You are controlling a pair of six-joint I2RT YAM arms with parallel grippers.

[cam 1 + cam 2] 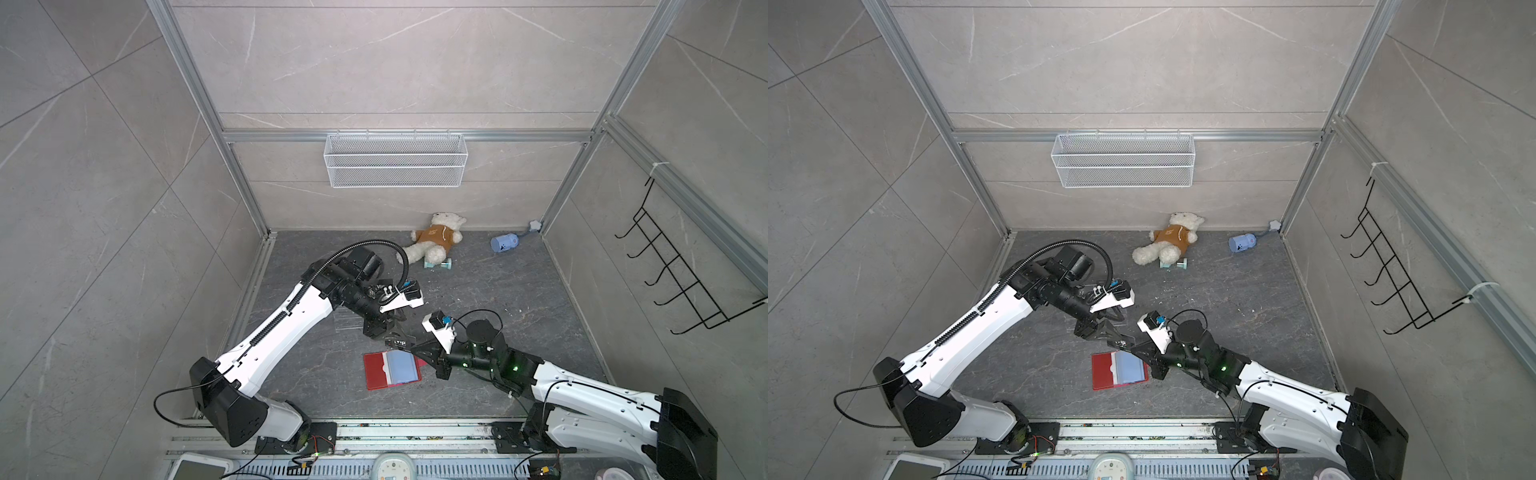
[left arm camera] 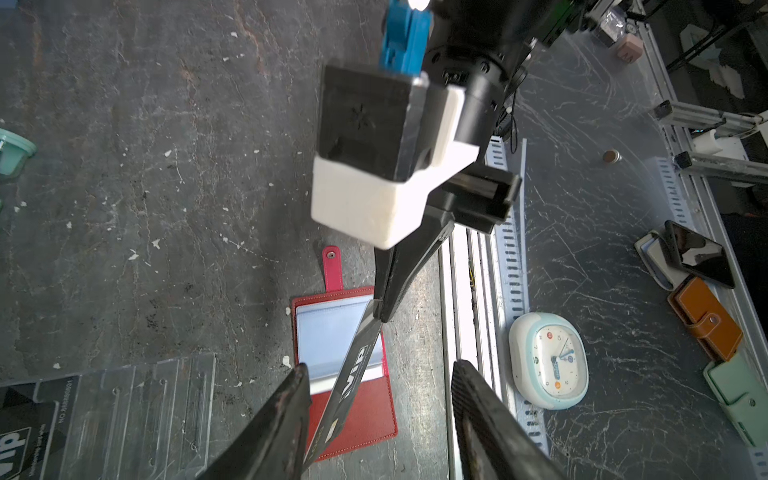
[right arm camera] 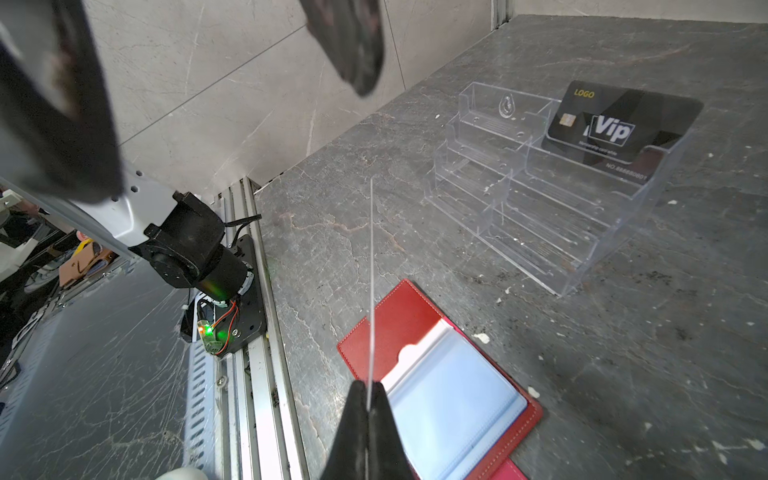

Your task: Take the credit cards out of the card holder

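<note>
Enclosure: grey marble-look tiled walls (image 1: 395, 62) on aluminium framing. The work surface (image 1: 519, 332) is dark grey, veined and flecked with pale specks.

Fixtures: a white wire basket (image 1: 395, 160) hangs on the back wall and a black hook rack (image 1: 681, 282) on the right wall. A teddy bear (image 1: 436, 243) lies near the back wall.

A clear acrylic rack (image 3: 519, 208) stands left of centre, partly under the left arm. A stored card (image 3: 619, 124), black with white "Vip", leans in its highest tier.

Card holder (image 1: 392, 370): red, lying open and flat near the front, between the two arms.
- Long axis runs left to right in both top views, slightly skewed.
- Red cover lies to the left, pale blue sleeves to the right.
- The snap tab points right, toward the right arm.

Right gripper (image 3: 368, 388): jaws closed tight on one end of the held card (image 2: 353, 374), clear of the surface over the holder's far edge. The card's long axis runs from this gripper toward the left one. It shows edge-on in the right wrist view.

Left gripper (image 2: 379, 368): jaws apart at moderate width, still short of the card's free end. They do not touch the card.
</note>
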